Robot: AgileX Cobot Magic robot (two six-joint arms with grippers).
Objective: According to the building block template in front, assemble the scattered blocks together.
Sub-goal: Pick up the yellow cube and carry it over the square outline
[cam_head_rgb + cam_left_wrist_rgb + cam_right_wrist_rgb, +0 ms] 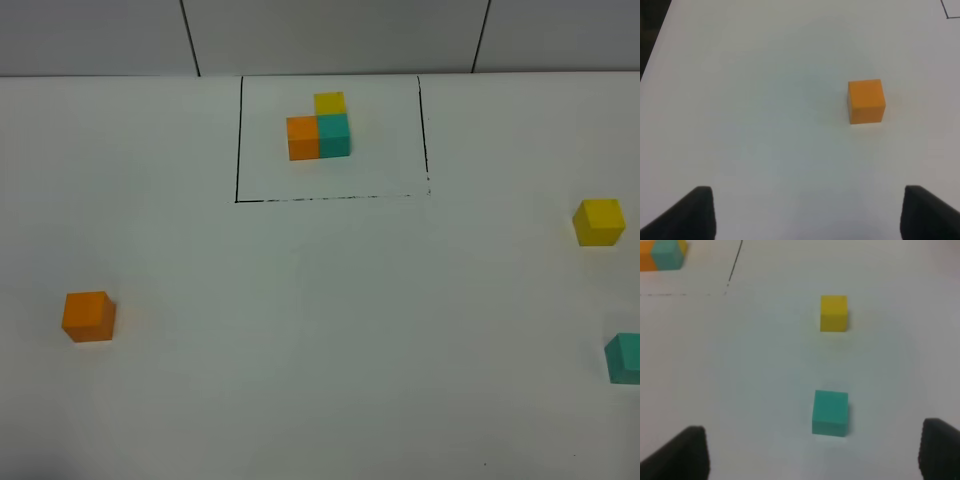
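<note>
Left jaws spread, orange cube (866, 101) ahead; right jaws spread, teal cube (830, 412) then yellow cube (833, 313) ahead, all untouched.

Template (319, 130) behind; blocks (89, 316) left and right

The left gripper (810, 215) has its jaws spread wide, the two dark fingertips (695, 214) well apart with nothing gripped between them. The right gripper (815, 452) also stands open, its dark fingertips (687, 454) set well apart and empty. Only the tips of each pair show in the wrist views
</note>
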